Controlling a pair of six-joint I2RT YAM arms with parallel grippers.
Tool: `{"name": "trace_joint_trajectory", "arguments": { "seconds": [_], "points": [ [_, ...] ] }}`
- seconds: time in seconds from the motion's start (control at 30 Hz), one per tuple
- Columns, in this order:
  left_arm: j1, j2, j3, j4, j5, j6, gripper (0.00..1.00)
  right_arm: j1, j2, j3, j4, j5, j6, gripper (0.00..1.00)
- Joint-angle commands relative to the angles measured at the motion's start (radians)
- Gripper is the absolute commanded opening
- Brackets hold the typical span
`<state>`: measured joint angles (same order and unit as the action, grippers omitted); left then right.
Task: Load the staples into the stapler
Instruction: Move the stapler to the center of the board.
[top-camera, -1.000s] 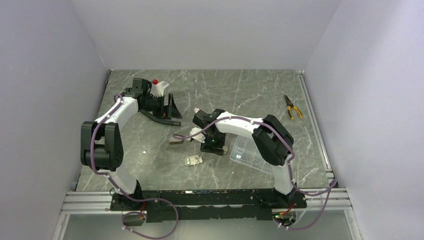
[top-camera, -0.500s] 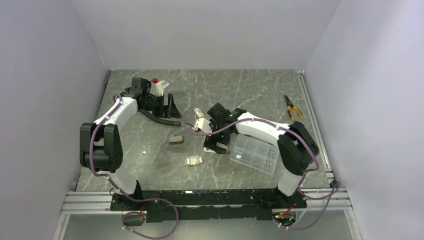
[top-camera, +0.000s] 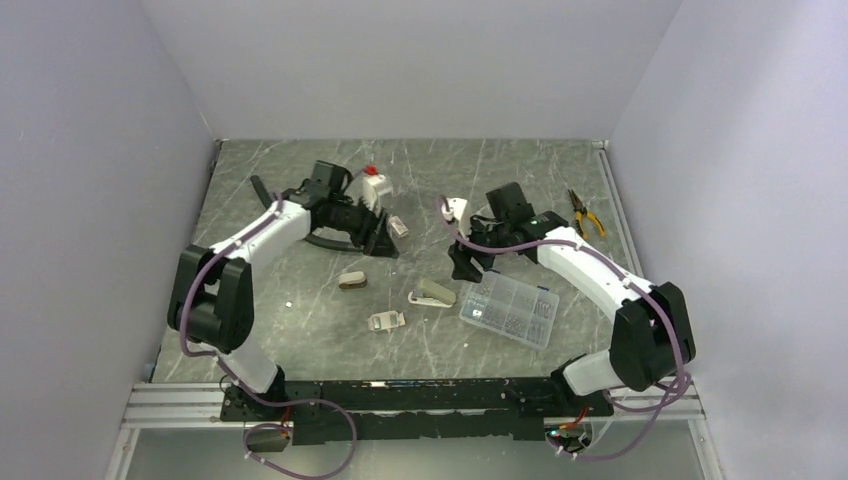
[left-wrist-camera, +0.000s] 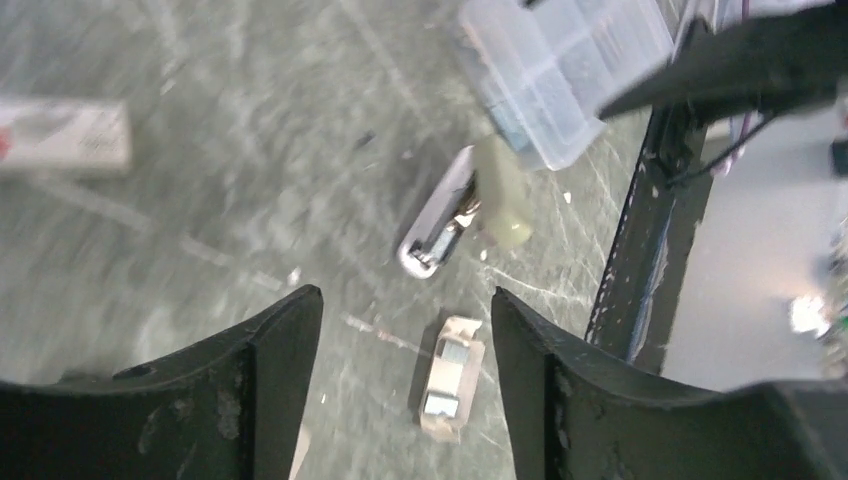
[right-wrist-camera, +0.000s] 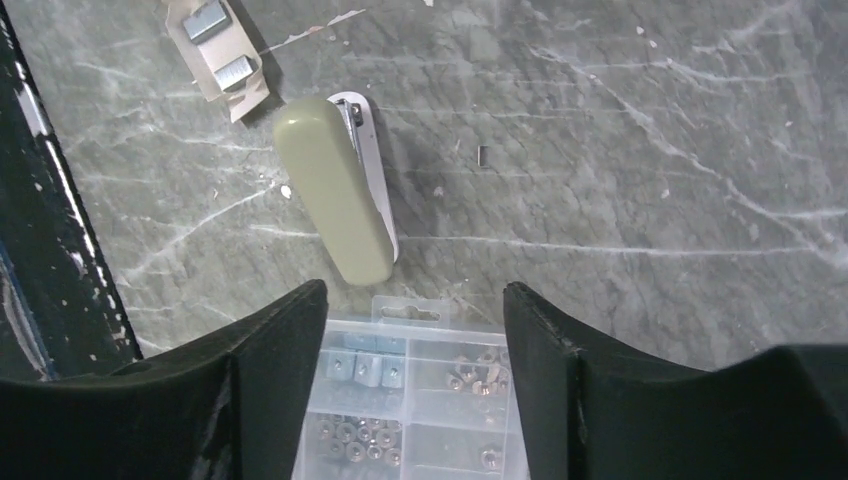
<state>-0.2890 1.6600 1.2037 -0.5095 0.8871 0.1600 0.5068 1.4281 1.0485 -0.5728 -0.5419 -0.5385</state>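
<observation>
The olive-grey stapler lies open on the marble table, its silver base edge showing in the right wrist view. Two strips of staples sit on a torn cardboard piece just left of it. My left gripper hangs open over the table's middle. In its blurred view the gripper frames the cardboard with the staples, with the stapler farther off. My right gripper stands open and empty behind the stapler; in its own view the gripper is over the clear box.
A clear compartment box of nuts and metal bits lies right of the stapler. A small staple box and a small brownish piece lie near the left gripper. Pliers rest at the back right. A loose staple lies nearby.
The right arm has drawn back to the right, off the stapler, which now lies uncovered. The left arm has swung from the back left towards the middle.
</observation>
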Motion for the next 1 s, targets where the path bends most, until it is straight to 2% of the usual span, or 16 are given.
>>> {"name": "trace_joint_trajectory", "arguments": {
  "seconds": [0.0,0.2,0.37,0.47,0.57,0.7,0.97],
  "points": [
    [-0.162,-0.09,-0.011,0.074,0.002,0.201,0.64,-0.082,-0.026,-0.039,0.056,-0.177,0.043,0.65],
    [-0.377,-0.033,0.075,-0.039,-0.212,0.414,0.56,-0.148,-0.02,-0.044,0.029,-0.219,0.044,0.62],
    [-0.487,0.02,0.109,-0.111,-0.342,0.558,0.56,-0.177,-0.034,-0.065,0.028,-0.223,0.044,0.61],
    [-0.543,0.048,0.099,-0.089,-0.435,0.592,0.58,-0.193,-0.033,-0.066,0.024,-0.233,0.04,0.6],
    [-0.568,0.075,0.107,-0.075,-0.474,0.605,0.57,-0.21,-0.028,-0.064,0.007,-0.25,0.029,0.58],
    [-0.587,0.093,0.117,-0.094,-0.503,0.621,0.49,-0.23,-0.027,-0.064,-0.008,-0.264,0.018,0.56],
    [-0.589,0.096,0.091,-0.115,-0.526,0.623,0.41,-0.246,-0.019,-0.062,-0.02,-0.284,0.006,0.52]
  ]
}}
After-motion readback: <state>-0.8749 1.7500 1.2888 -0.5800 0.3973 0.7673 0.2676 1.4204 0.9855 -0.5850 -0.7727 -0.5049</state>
